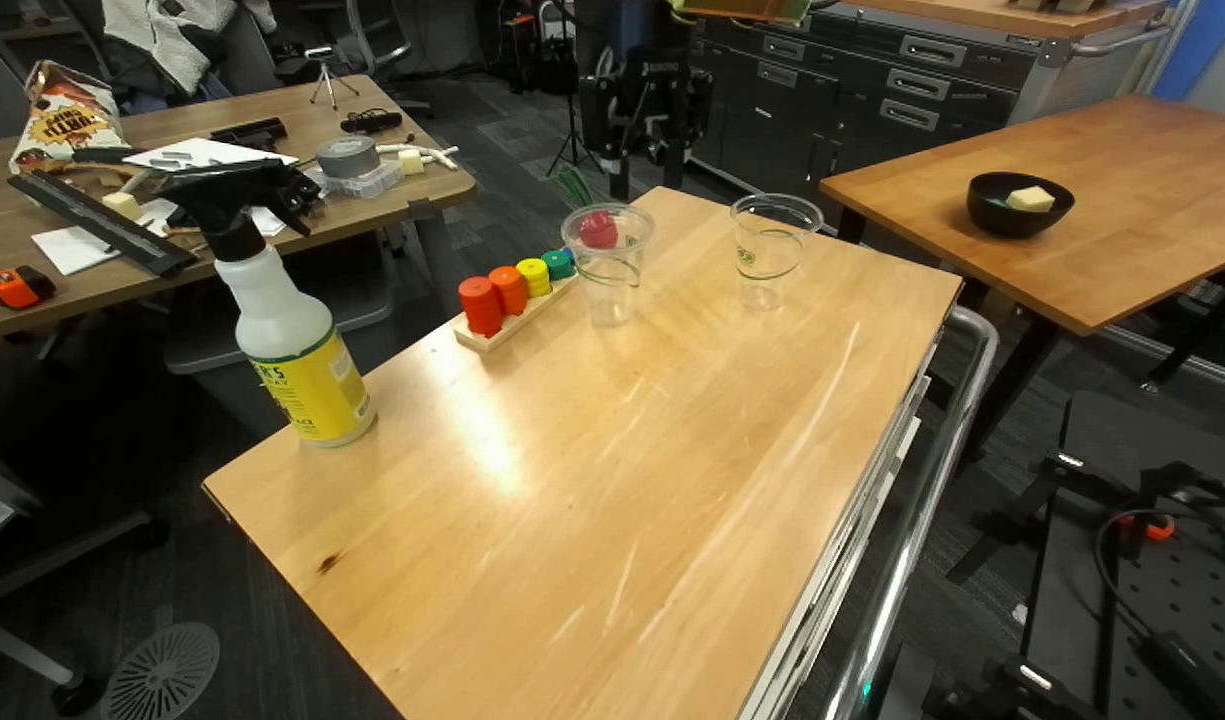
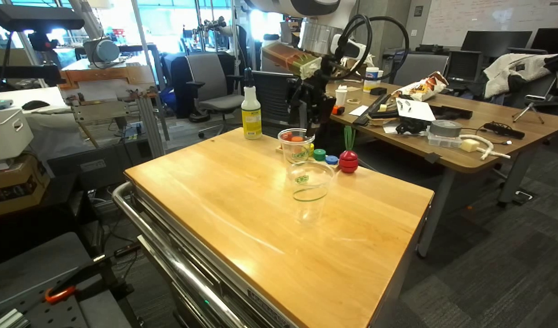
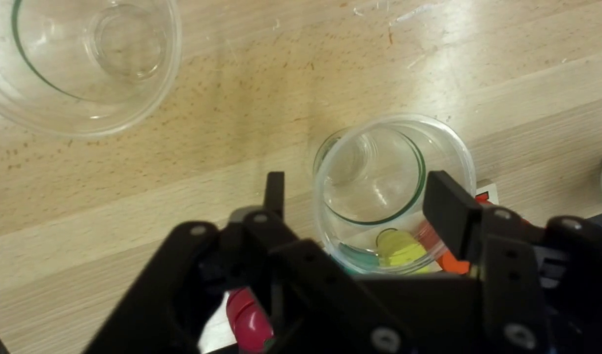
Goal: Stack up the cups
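I have the claw [image 3: 362, 201] spread wide, and in my wrist view the nearer clear cup [image 3: 379, 187] shows upright between its fingertips, one off the rim, the other overlapping it; whether that one touches, I cannot tell. Just beside that cup sit the coloured blocks [image 1: 510, 290], and the second clear cup [image 1: 772, 250] stands upright on the tabletop [image 1: 532, 540], apart from the nearer one. Farther off, near the edge, I see the spray bottle [image 1: 312, 385].

In an exterior view, bright light is flooding through wide, pale glass windows [image 2: 169, 20]. Glare is streaking the glossy, pale-brown wooden tabletop [image 1: 572, 450]; dark grey carpet [image 1: 272, 600] is lying in gloom. In the wrist view, glints are dotting two clear, round plastic cups [image 3: 394, 194].
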Robot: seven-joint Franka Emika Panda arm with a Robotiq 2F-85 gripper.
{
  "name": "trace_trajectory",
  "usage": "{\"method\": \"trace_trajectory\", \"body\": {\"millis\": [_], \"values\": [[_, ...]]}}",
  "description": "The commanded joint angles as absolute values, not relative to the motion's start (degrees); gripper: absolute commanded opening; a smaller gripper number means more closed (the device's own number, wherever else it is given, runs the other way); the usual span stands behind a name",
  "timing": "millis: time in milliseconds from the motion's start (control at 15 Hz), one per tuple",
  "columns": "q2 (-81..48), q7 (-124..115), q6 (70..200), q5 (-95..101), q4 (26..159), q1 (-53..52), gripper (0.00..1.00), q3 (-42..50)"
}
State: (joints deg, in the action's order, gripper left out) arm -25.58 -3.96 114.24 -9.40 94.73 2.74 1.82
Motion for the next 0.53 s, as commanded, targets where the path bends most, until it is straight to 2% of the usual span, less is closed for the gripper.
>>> {"method": "trace_trajectory", "body": {"millis": [0, 467], "values": [[-26.39, -4.33, 114.63, -8.91, 93.47, 2.47, 1.0, 1.5], [-31.24, -5.23, 113.66, -6.63, 90.16, 1.95, 1.0, 1.93]]}}
